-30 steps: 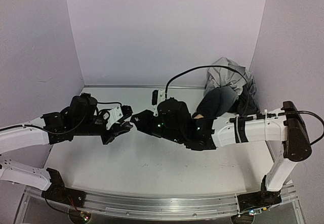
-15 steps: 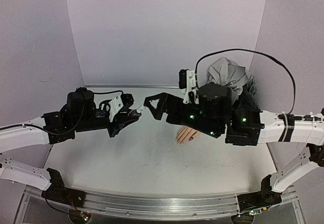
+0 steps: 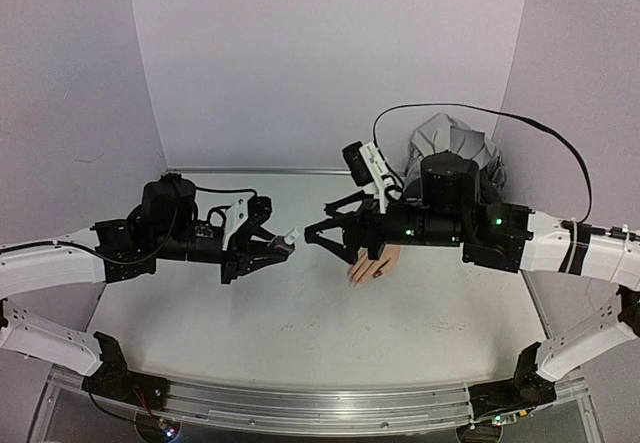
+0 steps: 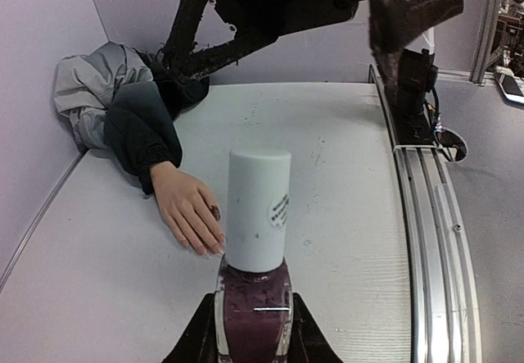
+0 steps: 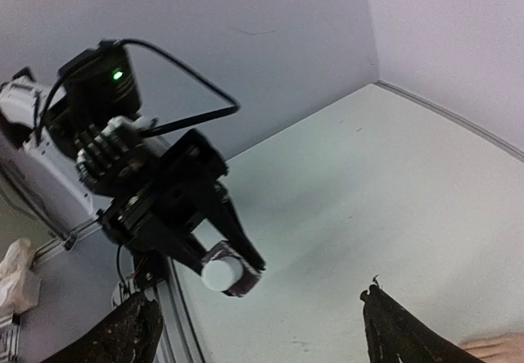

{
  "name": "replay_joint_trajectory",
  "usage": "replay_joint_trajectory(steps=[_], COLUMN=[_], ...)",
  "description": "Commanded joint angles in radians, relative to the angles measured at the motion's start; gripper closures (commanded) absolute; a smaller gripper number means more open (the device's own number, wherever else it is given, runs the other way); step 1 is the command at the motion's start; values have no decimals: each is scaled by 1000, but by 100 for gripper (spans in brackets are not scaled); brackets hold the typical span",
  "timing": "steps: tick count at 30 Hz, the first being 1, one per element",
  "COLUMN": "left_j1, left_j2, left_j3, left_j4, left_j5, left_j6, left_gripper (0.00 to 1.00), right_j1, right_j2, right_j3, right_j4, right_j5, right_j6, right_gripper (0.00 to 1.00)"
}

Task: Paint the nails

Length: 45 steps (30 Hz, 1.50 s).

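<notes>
the left gripper [image 3: 274,249] clamps the polish bottle [image 4: 255,301], and the right gripper [image 3: 316,223], spread wide, could catch its white cap [image 4: 258,207] off-centre and twist it loose.

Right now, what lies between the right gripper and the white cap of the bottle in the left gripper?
Nothing: the top external view shows only air above the table between the open right gripper and the white cap.

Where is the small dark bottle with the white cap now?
The small dark maroon glass bottle with a white cap is left of centre in the top view, clamped in the left gripper, its cap pointing at the open right gripper.
</notes>
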Motion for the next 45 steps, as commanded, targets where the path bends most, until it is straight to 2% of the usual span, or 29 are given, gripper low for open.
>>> replay_joint_trajectory(steps=[1, 3, 6, 8, 11, 15, 23, 29, 33, 37, 41, 45], left_j1=[1, 1, 1, 1, 1, 1, 1, 1, 1, 1, 1, 1], left_j2=[7, 8, 7, 5, 4, 0, -1, -5, -18, -29, -37, -29], left_j3=[62, 63, 64, 64, 65, 64, 65, 68, 68, 63, 51, 50], left_j4=[54, 53, 52, 50, 49, 47, 43, 43, 45, 62, 84, 89], left_j5=[95, 102, 110, 116, 121, 118, 123, 89, -14, -214, -377, -479], left_j6=[-18, -18, -17, -16, -17, -12, -9, -20, -33, -44, -46, -43], left_gripper=[100, 100, 100, 100, 100, 100, 100, 100, 100, 100, 100, 100], right_j1=[5, 6, 5, 3, 4, 3, 3, 3, 4, 5, 29, 120], right_j2=[27, 54, 89, 100, 124, 152, 175, 223, 260, 306, 395, 531], right_j3=[21, 36, 56, 68, 85, 103, 110, 121, 105, 93, 116, 204], right_j4=[122, 123, 123, 125, 126, 127, 144, 154, 181, 234, 271, 269], right_j5=[-214, -223, -217, -208, -224, -260, -300, -346, -327, -207, 7, 217], right_j6=[-108, -107, -110, -113, -117, -118, -107, -77, -23, 83, 331, 647], right_gripper=[21, 28, 32, 42, 49, 63, 80, 100, 100, 100, 100, 100])
